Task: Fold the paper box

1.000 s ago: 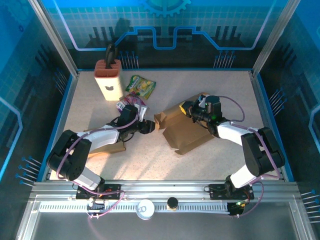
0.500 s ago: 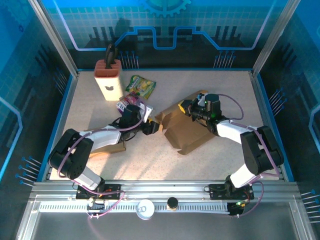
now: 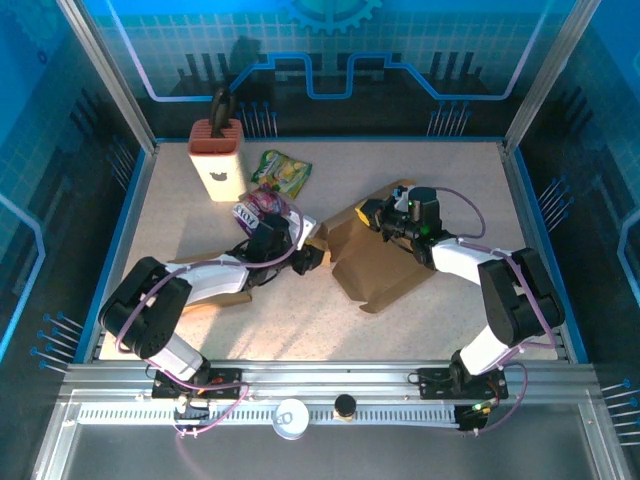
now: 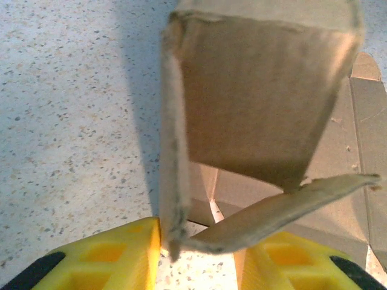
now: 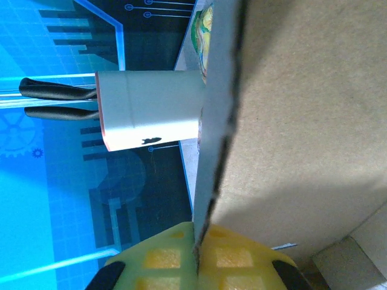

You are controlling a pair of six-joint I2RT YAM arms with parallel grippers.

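Observation:
The brown paper box point(image 3: 375, 265) lies partly opened at the table's centre right. My left gripper point(image 3: 312, 256) is at its left corner. In the left wrist view, two cardboard flaps point(image 4: 254, 109) meet in a corner between the yellow fingers point(image 4: 103, 257). One flap edge stands against the left finger and the other slants across above the right finger. The jaws of the left gripper point(image 4: 196, 254) are still apart, with bare table showing between them. My right gripper point(image 3: 372, 215) is at the box's far side, and the right gripper point(image 5: 196, 260) is shut on the edge of a cardboard panel point(image 5: 302, 121).
A white knife block point(image 3: 217, 160) with black handles stands at the back left, also the knife block point(image 5: 151, 112) in the right wrist view. A green snack bag point(image 3: 282, 172) and a purple packet point(image 3: 262, 205) lie near it. A flat brown sheet point(image 3: 215, 290) lies under the left arm.
My left gripper slid right to the box's left flaps and its jaws narrowed around them. The box shifted slightly right. The right gripper kept its hold.

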